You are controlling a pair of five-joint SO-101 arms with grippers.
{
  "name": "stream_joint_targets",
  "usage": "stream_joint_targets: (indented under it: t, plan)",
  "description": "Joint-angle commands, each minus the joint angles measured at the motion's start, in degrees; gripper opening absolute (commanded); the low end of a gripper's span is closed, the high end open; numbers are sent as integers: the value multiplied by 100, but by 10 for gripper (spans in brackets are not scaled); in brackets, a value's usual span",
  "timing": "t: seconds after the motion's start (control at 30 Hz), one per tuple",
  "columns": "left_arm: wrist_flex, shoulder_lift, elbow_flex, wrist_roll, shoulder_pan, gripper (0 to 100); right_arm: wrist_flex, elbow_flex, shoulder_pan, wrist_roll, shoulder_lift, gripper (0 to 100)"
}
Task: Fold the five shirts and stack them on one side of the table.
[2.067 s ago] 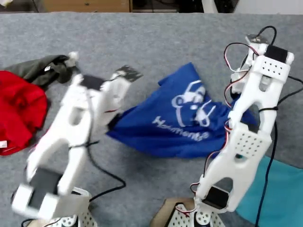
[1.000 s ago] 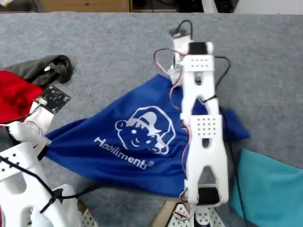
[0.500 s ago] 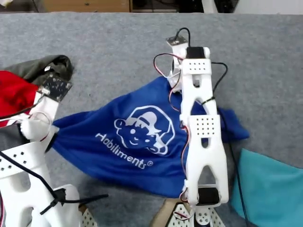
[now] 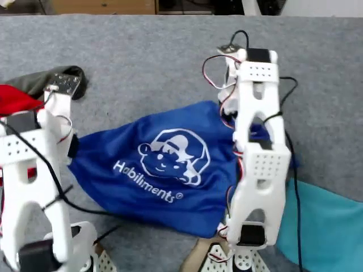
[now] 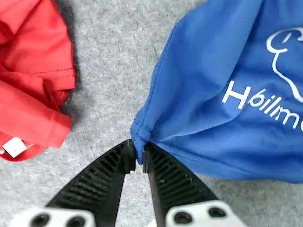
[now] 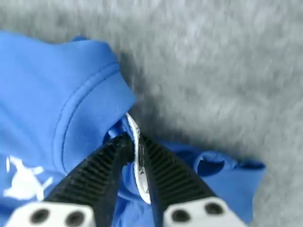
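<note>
The blue shirt (image 4: 164, 164) lies mid-table, spread out fairly flat between the two arms with its white cartoon print facing up. It's a bit rumpled along the near edge. The table (image 4: 142, 56) has a grey felt-like cover.

A red shirt (image 5: 33, 71) is bunched up at the left edge, just beside the blue one's corner but not touching it. A dark olive shirt (image 4: 54, 78) sits behind the red one, and a teal shirt (image 4: 329, 226) lies in the near right corner. From above, the right arm hides the blue shirt's right side, and the left arm covers part of the red one.

The left gripper (image 5: 138, 153) is clamped on the blue shirt's left corner hem. The right gripper (image 6: 134, 144) is pinched onto the collar area, right on the white label (image 6: 140, 170). Both arms stretch out from the near edge, wrists pointing down.
</note>
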Motion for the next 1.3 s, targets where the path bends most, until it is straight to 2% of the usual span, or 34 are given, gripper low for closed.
stream_joint_targets:
  t: [0.0,0.27,0.4,0.53,0.63,0.8,0.97,1.03,1.13,1.27]
  plan:
    - [-79,356,-615,88,44,18,123,813,233,220,-945,5]
    - [-79,637,-879,53,44,18,62,1956,769,659,-1560,5]
    - [-123,673,-879,53,62,18,-255,1745,998,695,-1560,7]
    - [-123,673,-1090,149,316,18,-624,848,699,659,-1543,5]
    - [-141,681,-1477,730,545,18,-1099,189,295,651,-1543,5]
    - [-703,681,-1890,1811,721,18,-2224,-418,-259,527,-1534,5]
    - [-730,681,-2013,2374,695,18,-3015,-453,-435,185,-1305,12]
    - [-703,681,-1943,2347,703,18,-2989,-453,-426,79,-1147,58]
    - [-730,681,-1776,2347,721,18,-2681,-470,-251,-62,-945,197]
    - [-738,690,-1723,2347,703,18,-1855,-541,-84,264,-927,345]
